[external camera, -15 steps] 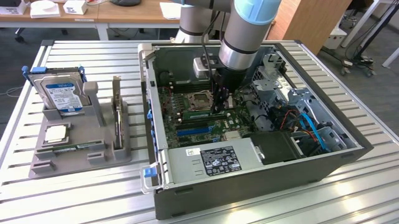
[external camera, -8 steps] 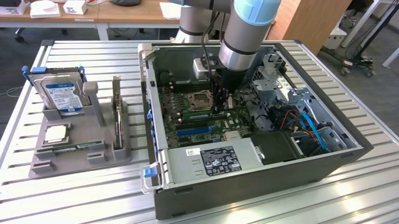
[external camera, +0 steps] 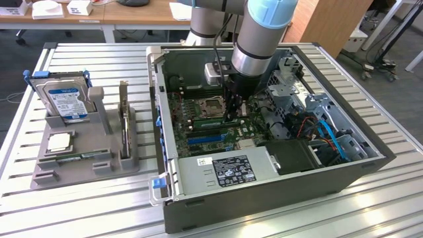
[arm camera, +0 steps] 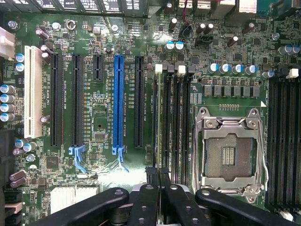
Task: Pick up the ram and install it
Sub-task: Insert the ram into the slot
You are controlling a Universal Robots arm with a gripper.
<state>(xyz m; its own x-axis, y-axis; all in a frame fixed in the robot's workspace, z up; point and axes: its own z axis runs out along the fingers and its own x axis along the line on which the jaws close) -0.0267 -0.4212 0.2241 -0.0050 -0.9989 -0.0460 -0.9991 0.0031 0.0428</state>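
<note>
The ram (arm camera: 164,117) is a thin green stick seen edge-on. It stands along one of the black memory slots beside the CPU socket (arm camera: 229,153) on the motherboard. My gripper (arm camera: 158,181) is shut on the stick's near part, and its black fingertips (arm camera: 150,178) press together over that slot line. In the exterior view the arm reaches straight down into the open computer case (external camera: 264,198), with the gripper (external camera: 231,113) low over the memory slots next to the socket. How deep the stick sits in the slot is hidden.
Blue and black expansion slots (arm camera: 118,101) run beside the memory slots. A grey holder (external camera: 86,166) at the exterior view's left carries a hard drive (external camera: 66,101), an upright expansion card (external camera: 124,116) and another green stick (external camera: 79,157). The power supply (external camera: 228,171) and drive cage (external camera: 310,104) crowd the case.
</note>
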